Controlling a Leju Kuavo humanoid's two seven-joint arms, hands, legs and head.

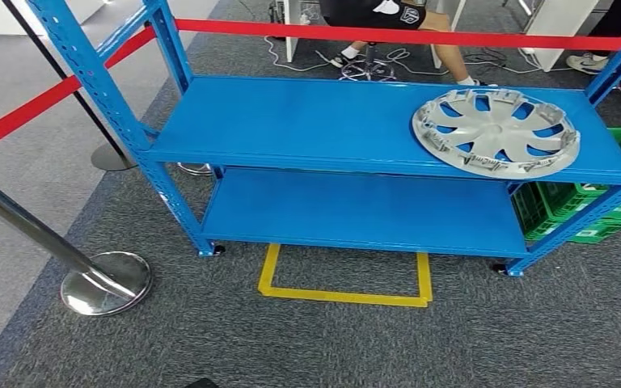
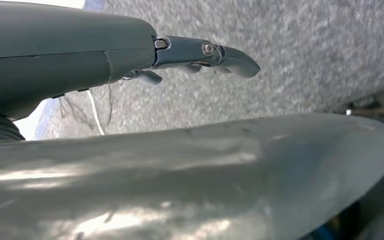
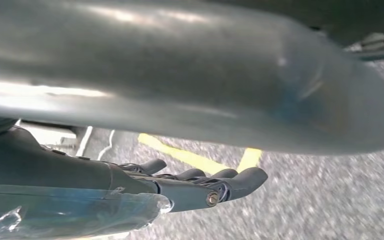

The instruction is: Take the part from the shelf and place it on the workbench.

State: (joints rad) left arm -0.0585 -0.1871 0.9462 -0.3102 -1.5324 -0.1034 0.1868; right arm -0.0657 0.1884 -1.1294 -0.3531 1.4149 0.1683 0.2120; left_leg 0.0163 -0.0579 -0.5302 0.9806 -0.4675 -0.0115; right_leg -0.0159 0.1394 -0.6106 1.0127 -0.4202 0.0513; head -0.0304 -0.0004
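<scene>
The part is a silver wheel cover, lying flat on the top tier of the blue shelf, near that tier's right end and close to its front edge, inner side up so the clips and spokes show. It looks like thin moulded plastic: probably light, fairly stiff across the disc but springy at the rim, smooth enough to slip, and its clips could snap if squeezed hard. The rim is likely the best hold, one hand at each side, or fingers hooked through a spoke opening.

The lower tier is bare blue. A green crate stands behind the right upright. A yellow floor marking lies on the grey carpet in front of the shelf. A person sits beyond it.

The left hand hangs over carpet, fingers extended and apart, grasping nothing. The right hand likewise hangs released above the carpet, nothing in it.
</scene>
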